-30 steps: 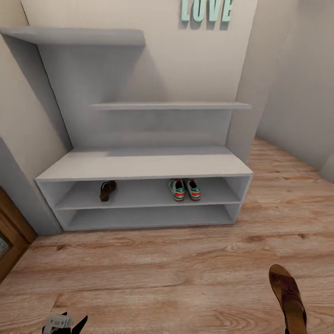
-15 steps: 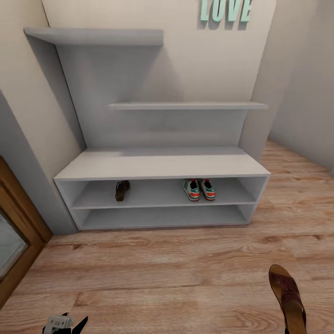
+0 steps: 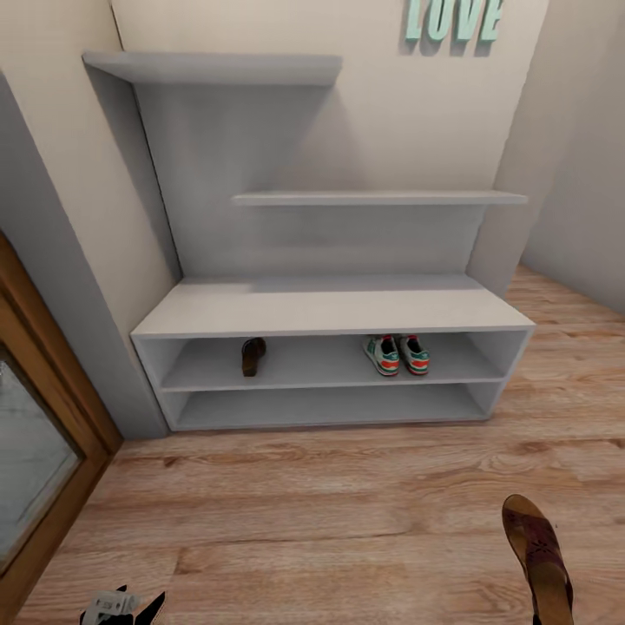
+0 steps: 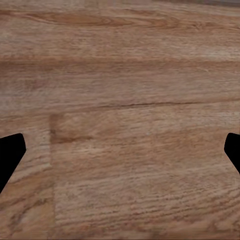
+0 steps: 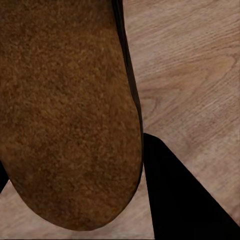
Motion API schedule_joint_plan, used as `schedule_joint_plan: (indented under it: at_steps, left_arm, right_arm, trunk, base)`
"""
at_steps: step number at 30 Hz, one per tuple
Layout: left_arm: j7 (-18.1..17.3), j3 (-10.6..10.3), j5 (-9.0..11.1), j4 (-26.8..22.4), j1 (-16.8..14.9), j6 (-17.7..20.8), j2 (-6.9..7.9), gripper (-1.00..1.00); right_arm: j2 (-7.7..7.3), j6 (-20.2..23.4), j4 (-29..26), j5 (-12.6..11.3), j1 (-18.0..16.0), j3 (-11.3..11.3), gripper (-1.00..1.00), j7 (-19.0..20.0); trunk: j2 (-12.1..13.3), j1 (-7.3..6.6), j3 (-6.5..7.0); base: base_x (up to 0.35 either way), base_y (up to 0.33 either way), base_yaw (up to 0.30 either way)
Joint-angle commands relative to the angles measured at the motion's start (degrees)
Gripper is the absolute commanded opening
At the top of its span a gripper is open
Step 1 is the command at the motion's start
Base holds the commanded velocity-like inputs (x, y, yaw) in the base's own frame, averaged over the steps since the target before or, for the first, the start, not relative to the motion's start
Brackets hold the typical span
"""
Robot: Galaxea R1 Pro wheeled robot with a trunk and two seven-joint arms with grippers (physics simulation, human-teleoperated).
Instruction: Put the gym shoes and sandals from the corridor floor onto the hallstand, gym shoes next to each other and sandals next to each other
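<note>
The grey hallstand stands against the wall ahead. On its upper open shelf one brown sandal lies at the left, and the two gym shoes sit side by side at the right. The other sandal hangs over the wood corridor floor at the lower right, with my right gripper shut on it; its brown sole is close up beside a black finger. My left gripper is open over bare floor, and its tip shows at the lower left.
A wooden door frame with a glass pane runs along the left, beside a grey wall edge. Two staggered shelves sit above the bench top. Teal LOVE letters hang on the wall. Open floor lies between me and the hallstand.
The whole view has shifted, so the hallstand now sits further right in the picture and more of the door frame shows. The held sandal and both grippers keep their places in the picture.
</note>
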Motion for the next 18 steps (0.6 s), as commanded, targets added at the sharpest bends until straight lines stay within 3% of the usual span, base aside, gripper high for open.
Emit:
schedule_joint_plan:
  at_steps: [1, 12, 18]
  left_arm:
    - [-0.47, 0.13, 0.39, 0.11, -0.05, 0.08, -0.02, 1.0]
    - [-0.47, 0.13, 0.4, 0.11, -0.05, 0.08, -0.02, 1.0]
    - [-0.47, 0.06, 0.38, -0.11, -0.05, -0.07, -0.15, 1.0]
  right_arm:
    - [-0.01, -0.13, -0.02, -0.66, -0.02, 0.04, -1.0, -0.01]
    - [-0.01, -0.13, -0.09, -0.73, -0.02, 0.04, -1.0, -0.2]
    - [-0.16, -0.13, -0.02, -0.43, -0.02, -0.01, -1.0, 0.03]
  trunk:
    - [-0.02, -0.01, -0.05]
    - [-0.02, -0.01, -0.05]
    - [-0.02, -0.01, -0.05]
  base:
    - [0.0, 0.306, 0.0]
    - [0.0, 0.306, 0.1]
    - [0.0, 0.297, 0.004]
